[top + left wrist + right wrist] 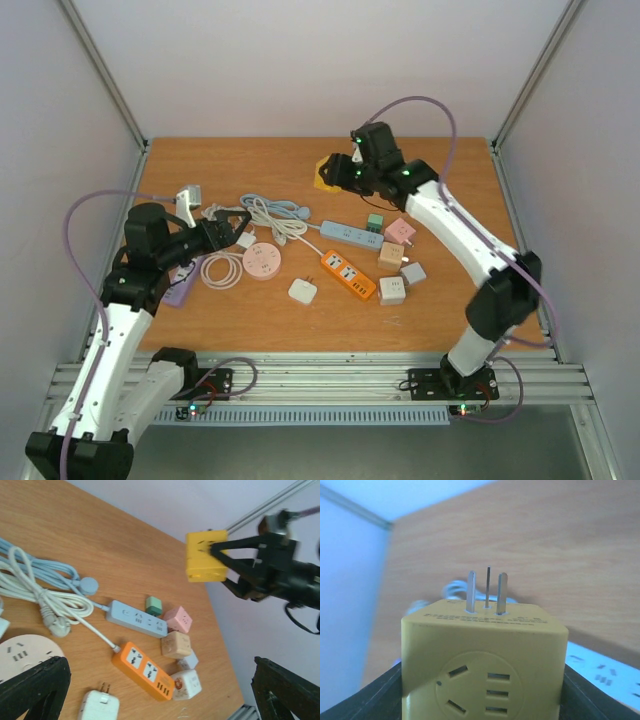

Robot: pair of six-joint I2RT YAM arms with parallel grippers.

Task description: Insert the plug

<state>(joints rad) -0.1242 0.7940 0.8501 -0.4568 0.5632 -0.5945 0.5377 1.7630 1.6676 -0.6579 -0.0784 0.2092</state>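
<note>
The plug is a yellow cube adapter (325, 172) (205, 556) (482, 665) held in the air over the far middle of the table. My right gripper (332, 172) (482, 695) is shut on its two sides. Its three metal prongs (486, 592) point away from the wrist, and a socket face is turned to the wrist camera. My left gripper (240, 225) (160, 700) stands wide open, holding nothing, high over the left side beside a round pink power strip (262, 261) (25, 652). An orange power strip (348, 274) (144, 670) and a blue power strip (349, 235) (137, 618) lie mid-table.
Cube adapters cluster at the right: pink (400, 232), tan (391, 254), white (392, 290), grey (413, 273), green (374, 222). A white adapter (303, 291) lies near the front. White and blue cables (272, 215) and a coiled cord (222, 270) lie at the left.
</note>
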